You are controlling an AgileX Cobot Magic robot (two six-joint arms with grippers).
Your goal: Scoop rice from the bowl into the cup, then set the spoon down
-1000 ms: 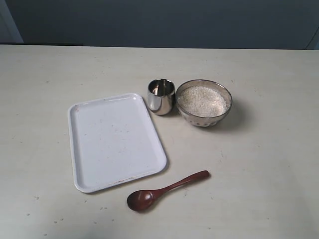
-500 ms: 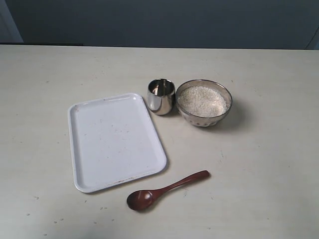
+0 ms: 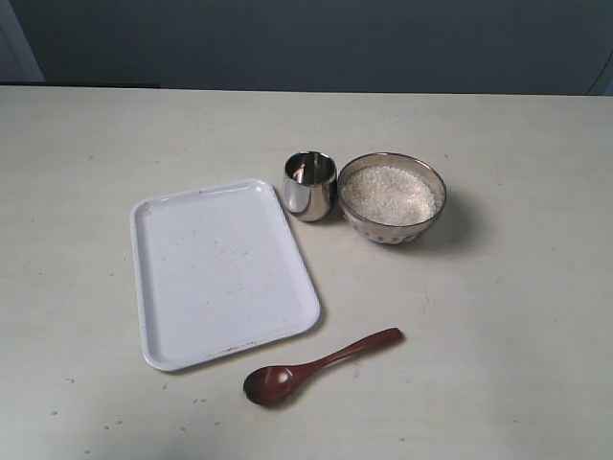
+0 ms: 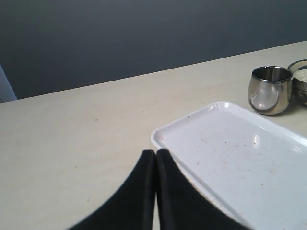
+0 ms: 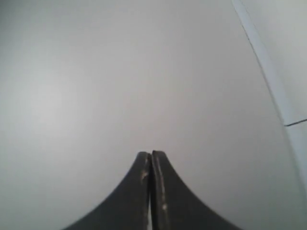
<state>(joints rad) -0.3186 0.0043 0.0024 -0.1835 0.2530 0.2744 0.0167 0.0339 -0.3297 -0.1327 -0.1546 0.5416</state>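
Note:
A clear glass bowl (image 3: 393, 198) holds a mound of white rice (image 3: 389, 194) at the middle of the table. The small steel cup (image 3: 309, 185) stands just left of it, touching or nearly so; the left wrist view shows the cup (image 4: 270, 90) and a sliver of the bowl (image 4: 301, 76). The dark reddish-brown wooden spoon (image 3: 316, 367) lies flat near the front edge, handle pointing right and back. Neither arm shows in the exterior view. My left gripper (image 4: 156, 152) is shut and empty in the air above table height. My right gripper (image 5: 151, 154) is shut, facing a blank grey surface.
A white rectangular tray (image 3: 220, 270) lies left of the cup and spoon, seen in the left wrist view as the tray (image 4: 240, 158) with small specks on it. A dark wall (image 3: 306, 43) runs behind the beige table (image 3: 517, 316).

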